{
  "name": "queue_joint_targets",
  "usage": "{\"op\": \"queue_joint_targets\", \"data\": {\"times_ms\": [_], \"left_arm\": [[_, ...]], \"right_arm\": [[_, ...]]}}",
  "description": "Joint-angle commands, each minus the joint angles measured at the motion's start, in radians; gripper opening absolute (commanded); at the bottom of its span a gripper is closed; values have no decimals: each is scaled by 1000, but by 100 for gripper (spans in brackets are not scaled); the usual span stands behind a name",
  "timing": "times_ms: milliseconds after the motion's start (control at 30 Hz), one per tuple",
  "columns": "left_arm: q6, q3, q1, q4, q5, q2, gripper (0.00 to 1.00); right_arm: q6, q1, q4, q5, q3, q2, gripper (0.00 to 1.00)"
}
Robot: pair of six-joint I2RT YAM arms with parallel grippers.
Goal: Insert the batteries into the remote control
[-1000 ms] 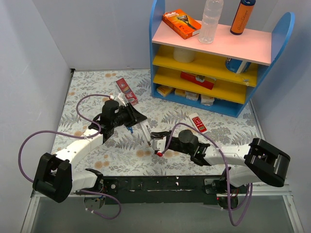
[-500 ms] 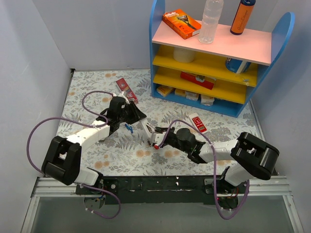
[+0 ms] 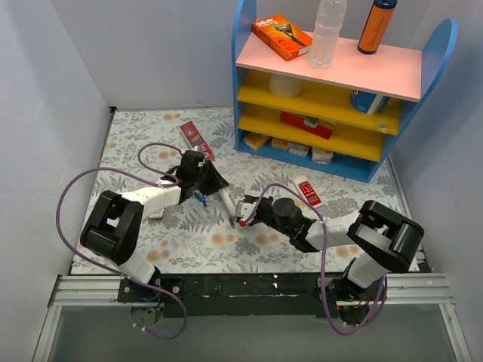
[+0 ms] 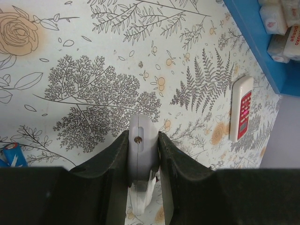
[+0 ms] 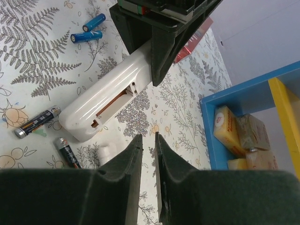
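Left pincer (image 4: pixel 143 140) grips remote control (image 5: pixel 84 117) (bay (image 5: pixel 115 101) open), batteries (image 5: pixel 37 123) beside it.

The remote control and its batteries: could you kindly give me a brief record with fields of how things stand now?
remote control: white, battery bay open, no cell seen inside
left claw: shut on the remote control at one end
right claw: narrowly open, empty, near the remote's other end
batteries: two dark ones lying loose on the table beside the remote
task: nothing loaded yet
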Motion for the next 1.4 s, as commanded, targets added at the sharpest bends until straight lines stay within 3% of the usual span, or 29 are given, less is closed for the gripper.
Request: {"op": "queue_joint_targets", "data": {"times_ms": [0, 133, 233, 300, 367, 500, 633, 767, 967, 1200, 1367], "left_arm": [[-15, 39, 14, 40, -40, -2, 0], [5, 36, 20, 29, -41, -53, 0], [37, 25, 30, 26, -20, -100, 0], [63, 11, 33, 26, -1, -161, 0], [89, -5, 37, 28, 34, -204, 0], [139, -82, 48, 51, 114, -370, 0], [174, -174, 59, 81, 196, -523, 0], [201, -274, 63, 95, 249, -694, 0], [280, -298, 73, 17, 293, -898, 0], [358, -271, 71, -106, 247, -975, 0], [361, -277, 73, -104, 203, -984, 0]], "right_arm": [[42, -8, 72, 34, -7, 7, 23], [118, -8, 63, 71, -20, -30, 23], [235, -12, -64, 82, 10, -93, 25], [295, -20, -212, 66, 35, -149, 34], [391, -31, -317, 30, 73, -200, 37], [493, -54, -559, -55, 151, -248, 56], [510, -69, -815, -186, 242, -246, 56], [505, -80, -920, -224, 298, -220, 55], [447, -78, -1025, -273, 391, -128, 50], [387, -78, -1097, -300, 496, 1, 50], [332, -80, -1184, -323, 588, 103, 49]]}}
